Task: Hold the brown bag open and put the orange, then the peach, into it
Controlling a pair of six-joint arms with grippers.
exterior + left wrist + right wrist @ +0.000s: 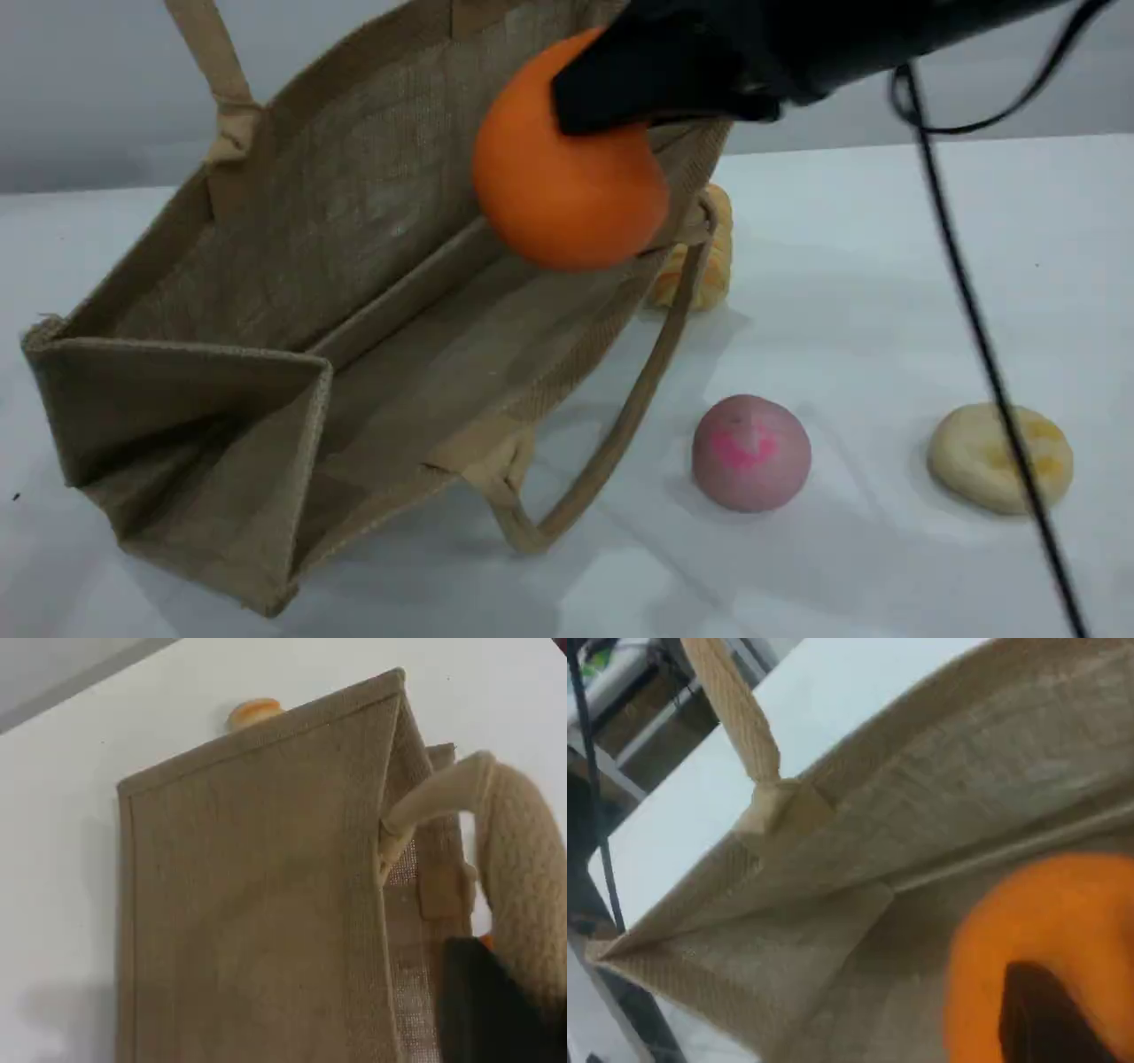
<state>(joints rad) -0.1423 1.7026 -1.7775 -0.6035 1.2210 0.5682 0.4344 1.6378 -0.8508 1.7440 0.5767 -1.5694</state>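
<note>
The large tan-brown woven burlap bag (266, 292) lies tilted on the white table (886, 266), its mouth gaping toward the near right and its inside bare. One thick beige rope-like handle (213, 71) rises from its far wall and leaves the scene at the top edge; the other handle (620, 416) hangs loose from the near rim down onto the table. In the left wrist view the upper handle (523, 868) runs down to the dark tip of the left gripper (487, 1010), whose fingers are closed together on it, holding that side of the bag up.

The right gripper (656, 80), black, comes in from the top of the scene, its fingers clamped on the top of the bright orange squashy toy fruit (567, 177). The fruit hangs above the right end of the bag's open mouth, clear of the floor of the bag.

The dull pink round toy peach with a magenta blotch (750, 453) sits on the table near the lower handle, to the right of the bag. Further right lies a flat cream-yellow dimpled disc (983, 456). A beige-and-orange striped roll (713, 257) shows behind the bag's right rim
</note>
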